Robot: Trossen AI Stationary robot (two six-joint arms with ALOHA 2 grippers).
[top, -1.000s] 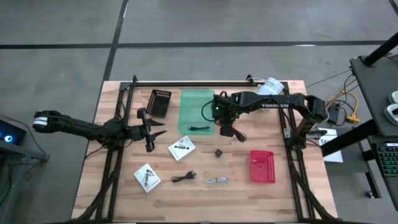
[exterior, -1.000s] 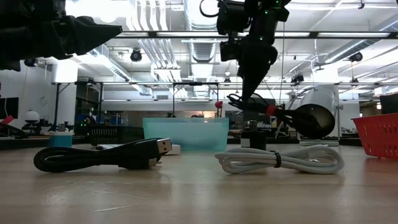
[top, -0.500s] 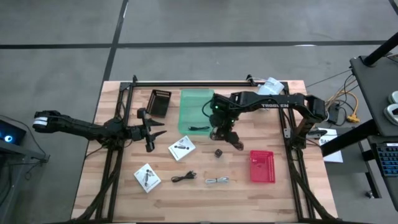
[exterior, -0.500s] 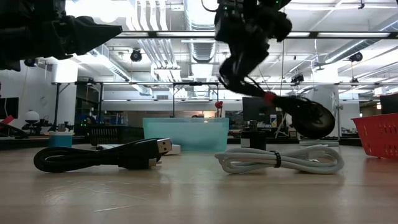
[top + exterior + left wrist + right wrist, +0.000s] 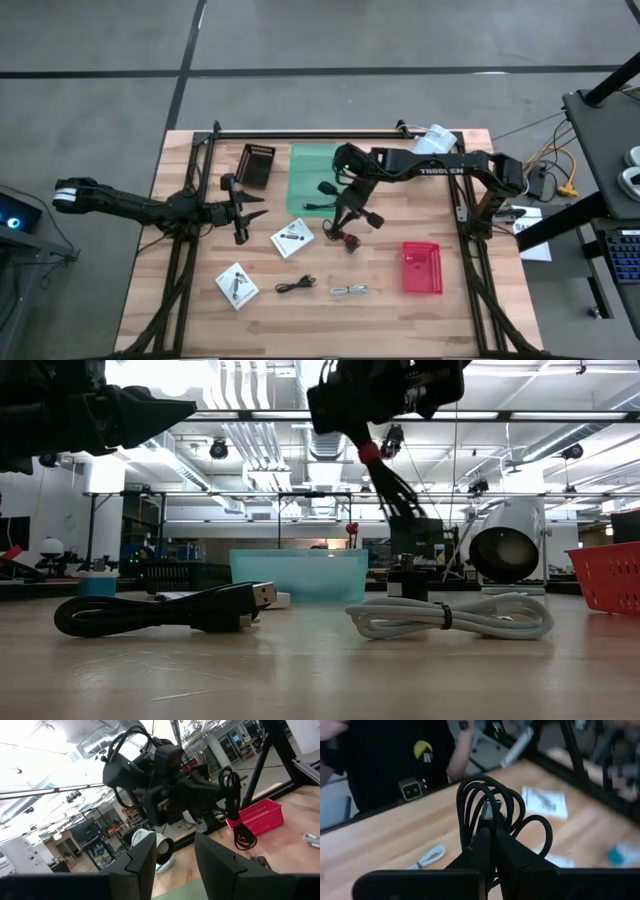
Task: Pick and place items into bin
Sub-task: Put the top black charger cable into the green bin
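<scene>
The right gripper (image 5: 489,837) is clamped tight on a thin black coiled cable (image 5: 492,812) beside the translucent green plastic bin (image 5: 305,172); it should hover squarely above the opening before letting go, so no loop drapes the rim. The left gripper (image 5: 243,213) waits half open, holding nothing.

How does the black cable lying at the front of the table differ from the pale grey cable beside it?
The black cable is dark and shows a bare metal plug; the pale grey cable is light, and a dark tie binds its middle. The black one lies nearer the left arm's side. Both are bundled and rest on the wooden table.
</scene>
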